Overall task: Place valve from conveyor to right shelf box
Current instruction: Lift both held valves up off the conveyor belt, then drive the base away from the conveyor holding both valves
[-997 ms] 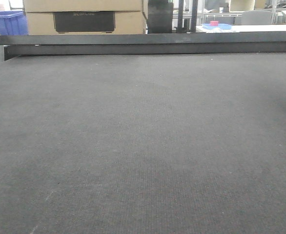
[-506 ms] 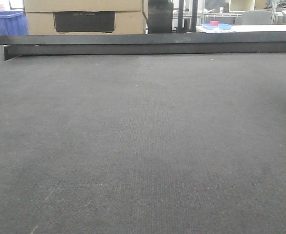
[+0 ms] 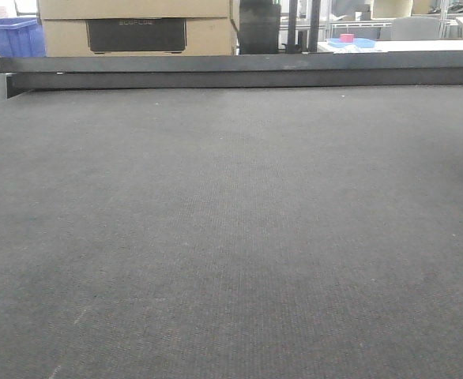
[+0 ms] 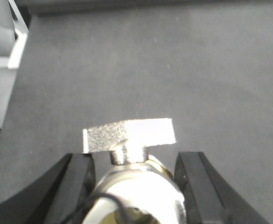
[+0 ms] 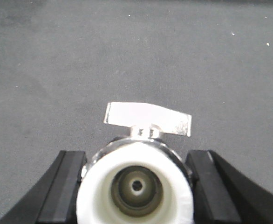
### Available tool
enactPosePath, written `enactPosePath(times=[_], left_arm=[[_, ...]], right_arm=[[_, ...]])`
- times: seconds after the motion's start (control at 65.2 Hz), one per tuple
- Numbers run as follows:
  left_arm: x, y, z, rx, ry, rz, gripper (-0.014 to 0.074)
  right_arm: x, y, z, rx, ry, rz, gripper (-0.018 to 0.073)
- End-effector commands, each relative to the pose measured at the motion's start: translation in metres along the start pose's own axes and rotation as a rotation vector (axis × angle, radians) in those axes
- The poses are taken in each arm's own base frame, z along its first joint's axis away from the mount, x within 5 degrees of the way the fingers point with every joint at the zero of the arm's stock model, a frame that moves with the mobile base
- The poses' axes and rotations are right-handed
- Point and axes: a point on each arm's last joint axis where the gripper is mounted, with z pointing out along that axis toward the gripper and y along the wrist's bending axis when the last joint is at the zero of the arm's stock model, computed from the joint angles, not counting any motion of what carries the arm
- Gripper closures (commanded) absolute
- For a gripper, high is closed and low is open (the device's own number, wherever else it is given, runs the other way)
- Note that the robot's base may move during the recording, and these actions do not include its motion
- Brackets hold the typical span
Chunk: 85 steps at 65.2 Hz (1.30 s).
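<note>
The front-facing camera sits low, just above the wide dark grey woven conveyor belt [image 3: 231, 237]. It looks level across the belt to the long black metal rail [image 3: 239, 71] at the far edge, with tan cardboard boxes [image 3: 137, 24] and a blue plastic bin [image 3: 10, 35] beyond.

The left wrist camera rides behind the left end effector [image 4: 134, 161] and looks steeply down past its black fingers [image 4: 76, 177]. It is very near the silvery metal valve with a flat handle [image 4: 136, 186] gripped between them.

The right wrist camera looks the same way past the right end effector [image 5: 136, 157], straight into the white plastic end of a second silvery valve [image 5: 99, 196].

All three views share the belt fabric.
</note>
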Motion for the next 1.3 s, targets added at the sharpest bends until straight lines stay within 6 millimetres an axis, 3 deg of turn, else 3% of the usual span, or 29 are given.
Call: enactPosePath(times=[0.0, 1.289], left_arm=[[-0.0096, -0.0004, -0.0082, -0.008, -0.110, -0.004, 0.0707], [-0.0123, 0.0000, -0.0085, -0.012, -0.139, -0.004, 0.0707]], right_arm=[[-0.0086, -0.0002, -0.0100, 0.009, -0.101, -0.007, 0.0712], [-0.0141, -0.0003, -0.0108, 0.011, -0.161, -0.007, 0.0712]])
